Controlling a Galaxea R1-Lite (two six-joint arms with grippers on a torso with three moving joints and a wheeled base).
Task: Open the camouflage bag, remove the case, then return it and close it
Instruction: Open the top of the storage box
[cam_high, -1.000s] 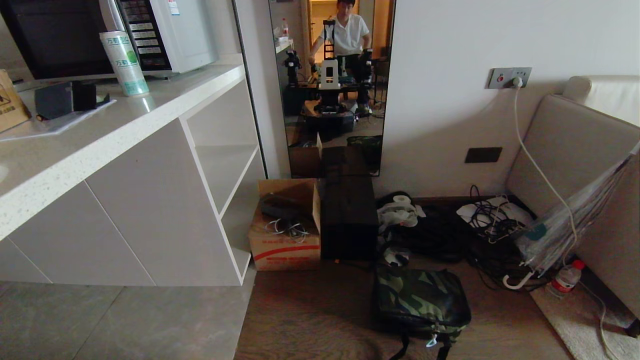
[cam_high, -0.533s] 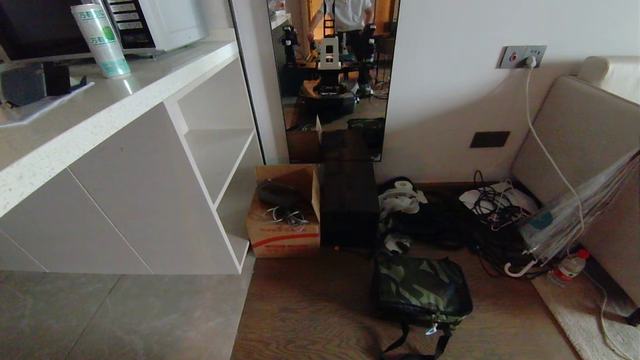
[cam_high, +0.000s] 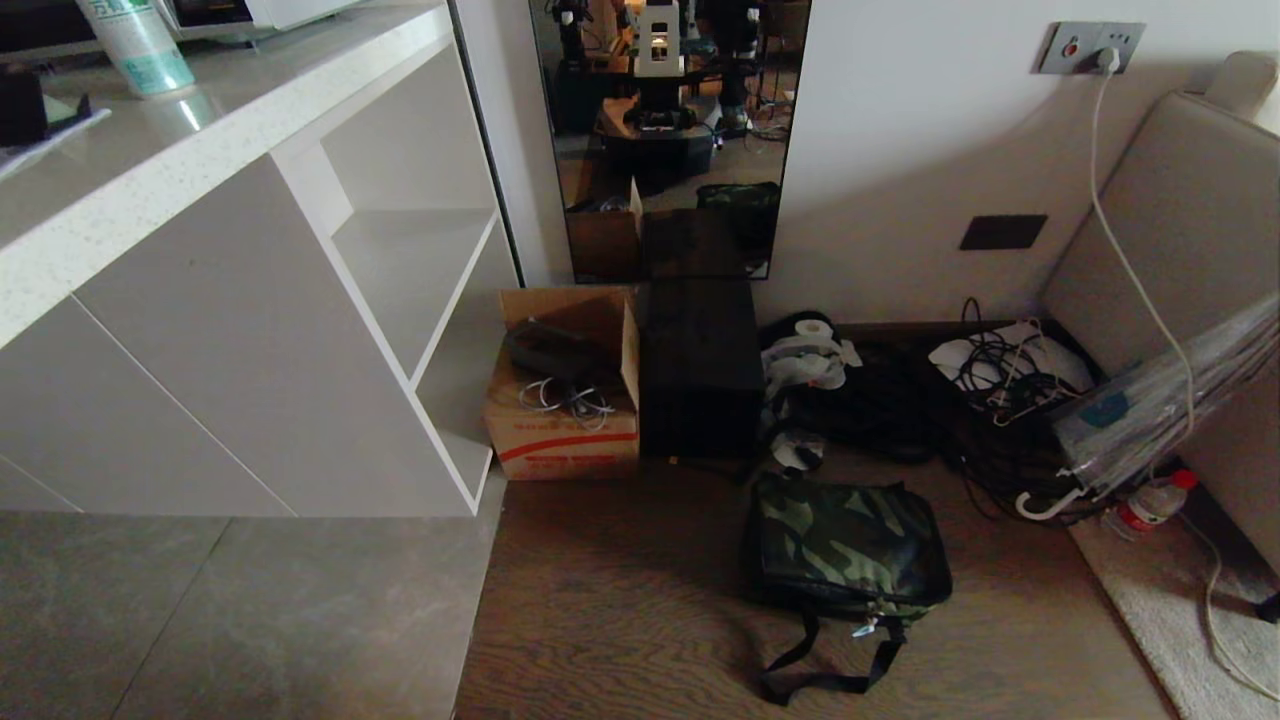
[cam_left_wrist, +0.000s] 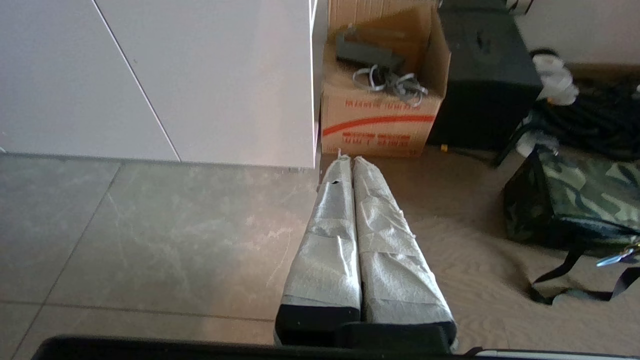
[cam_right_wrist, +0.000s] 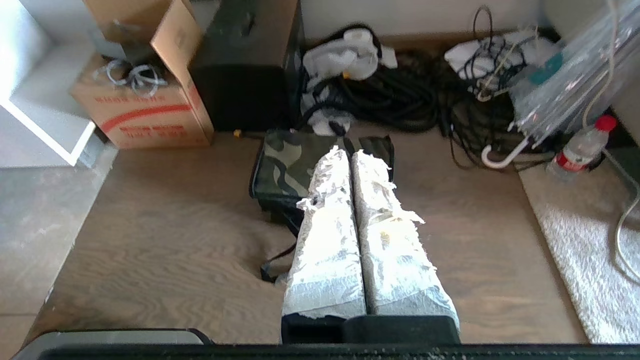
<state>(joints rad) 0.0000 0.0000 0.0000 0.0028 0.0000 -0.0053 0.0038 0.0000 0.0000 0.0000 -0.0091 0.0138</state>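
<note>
The camouflage bag (cam_high: 845, 545) lies closed on the wooden floor, green-and-dark top panel up, its black strap (cam_high: 820, 655) trailing toward me. The case is hidden. My left gripper (cam_left_wrist: 348, 161) is shut and empty, hanging above the floor well to the left of the camouflage bag (cam_left_wrist: 590, 200). My right gripper (cam_right_wrist: 348, 151) is shut too, its taped fingers pressed together with nothing between them, held high on the near side of the camouflage bag (cam_right_wrist: 285, 165), short of it. Neither arm shows in the head view.
Behind the bag stand a plain black box (cam_high: 700, 365) and an open cardboard box (cam_high: 565, 395) beside a white cabinet (cam_high: 230, 330). Cables (cam_high: 990, 400), a folded umbrella (cam_high: 1160, 415) and a bottle (cam_high: 1150, 505) lie at the right by a sofa; a rug (cam_high: 1170, 610) covers the near right.
The whole head view has tilted downward: counter, mirror and wall socket slid up the picture, and more floor and the bag's strap show. The things themselves have not moved.
</note>
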